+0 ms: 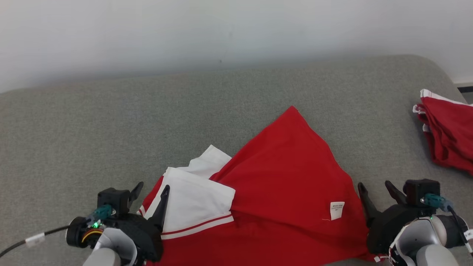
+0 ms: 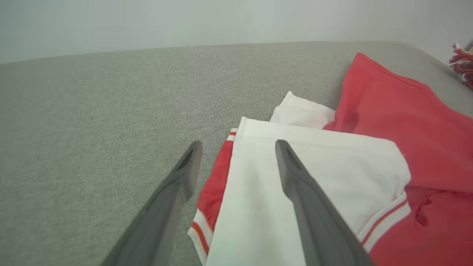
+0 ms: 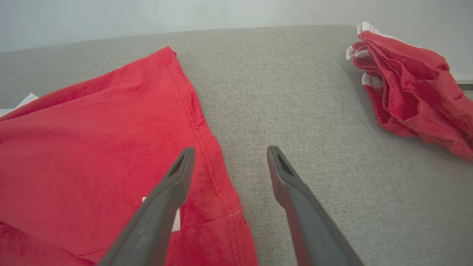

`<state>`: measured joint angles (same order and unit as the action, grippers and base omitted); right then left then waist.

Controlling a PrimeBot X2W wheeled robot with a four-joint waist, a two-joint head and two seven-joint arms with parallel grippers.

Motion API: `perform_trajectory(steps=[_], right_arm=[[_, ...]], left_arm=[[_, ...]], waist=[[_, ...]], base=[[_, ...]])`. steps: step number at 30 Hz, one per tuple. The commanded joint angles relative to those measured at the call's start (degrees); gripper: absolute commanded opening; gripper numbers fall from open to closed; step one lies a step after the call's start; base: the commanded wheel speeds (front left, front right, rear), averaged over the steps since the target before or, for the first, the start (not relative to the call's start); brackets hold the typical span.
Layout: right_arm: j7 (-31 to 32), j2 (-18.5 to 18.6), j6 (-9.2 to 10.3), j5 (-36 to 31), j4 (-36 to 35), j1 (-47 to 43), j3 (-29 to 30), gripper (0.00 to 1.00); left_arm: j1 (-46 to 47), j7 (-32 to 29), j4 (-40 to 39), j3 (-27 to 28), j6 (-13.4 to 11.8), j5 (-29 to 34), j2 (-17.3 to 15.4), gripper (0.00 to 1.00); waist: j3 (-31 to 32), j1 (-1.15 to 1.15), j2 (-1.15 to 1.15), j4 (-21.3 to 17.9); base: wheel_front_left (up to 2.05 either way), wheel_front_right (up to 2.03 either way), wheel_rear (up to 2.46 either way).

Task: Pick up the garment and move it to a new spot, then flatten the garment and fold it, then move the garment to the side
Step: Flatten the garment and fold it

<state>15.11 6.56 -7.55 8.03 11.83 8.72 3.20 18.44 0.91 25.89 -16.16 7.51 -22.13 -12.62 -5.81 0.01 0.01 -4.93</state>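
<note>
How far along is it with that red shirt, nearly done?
Early on, I'd judge. The red garment lies on the grey surface, so placing looks done. It is rumpled, a white sleeve doubled over it. The left gripper and right gripper sit open at its edges, holding nothing. Flattening, folding and moving aside remain.

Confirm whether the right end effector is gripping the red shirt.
No, the right end effector stands open, fingers apart at the edge of the red shirt, clamping nothing.
</note>
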Motion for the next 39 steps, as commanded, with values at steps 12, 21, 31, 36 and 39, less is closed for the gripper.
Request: perform_trajectory(steps=[12,21,31,36,39], right_arm=[[0.85,0.39,0.16,0.34,3.60,5.75,-3.29,1.00],[-0.83,-0.06,0.16,0.41,4.97,6.55,-2.56,1.00],[-1.45,-0.44,0.16,0.48,6.00,5.99,-2.30,1.00],[-1.51,-0.65,0.15,0.88,6.42,5.63,-2.44,1.00],[-1.57,-0.78,0.15,0.89,6.51,5.54,-2.59,1.00]], left_arm=[[10.68,-4.02,6.42,-6.95,-0.09,-2.90,-4.24,1.00],[12.93,-3.80,5.32,-13.83,-0.09,-3.89,-6.26,1.00],[12.53,-2.03,2.76,-16.79,-2.41,0.18,-7.46,1.00],[12.02,-2.54,1.74,-17.63,-2.61,-0.13,-7.22,1.00],[11.84,-3.60,2.03,-17.64,-2.30,-1.09,-6.97,1.00]], waist=[[-7.84,-0.01,-0.01,-3.21],[-8.49,-0.01,-0.01,-2.44],[-7.22,-0.01,-0.01,-1.39],[-6.52,-0.01,-0.01,-1.33],[-6.41,-0.01,-0.01,-1.43]], base=[[0.00,0.00,0.00],[0.00,0.00,0.00],[0.00,0.00,0.00],[0.00,0.00,0.00],[0.00,0.00,0.00]])
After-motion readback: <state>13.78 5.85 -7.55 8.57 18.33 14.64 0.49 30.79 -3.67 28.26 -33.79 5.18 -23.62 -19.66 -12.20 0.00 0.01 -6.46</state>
